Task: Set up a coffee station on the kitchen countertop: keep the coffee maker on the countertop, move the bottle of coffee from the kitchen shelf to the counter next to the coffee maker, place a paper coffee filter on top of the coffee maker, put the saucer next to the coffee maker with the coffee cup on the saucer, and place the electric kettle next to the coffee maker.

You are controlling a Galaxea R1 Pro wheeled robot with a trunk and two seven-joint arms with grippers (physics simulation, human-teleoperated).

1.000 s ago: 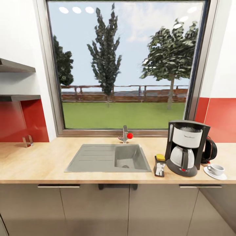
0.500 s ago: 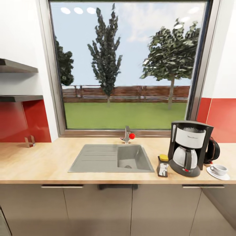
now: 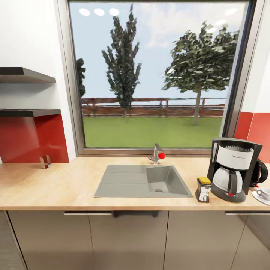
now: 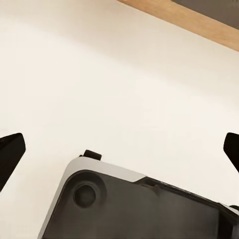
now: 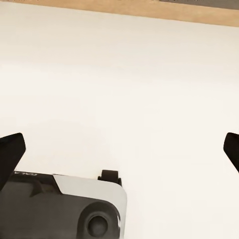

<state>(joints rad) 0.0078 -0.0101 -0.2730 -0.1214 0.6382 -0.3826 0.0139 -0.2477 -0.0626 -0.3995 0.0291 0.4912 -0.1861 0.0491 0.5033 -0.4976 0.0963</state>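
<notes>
Both tools, the left tool [image 4: 119, 149] and the right tool [image 5: 119, 149], hang spread and empty over pale floor. The coffee maker [image 3: 233, 169] stands far right on the counter [image 3: 56, 185], bottle [image 3: 203, 189] just beside it.

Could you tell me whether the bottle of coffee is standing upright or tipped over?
Upright: the bottle of coffee stands on the countertop with its yellow cap on top, just beside the coffee maker.
</notes>
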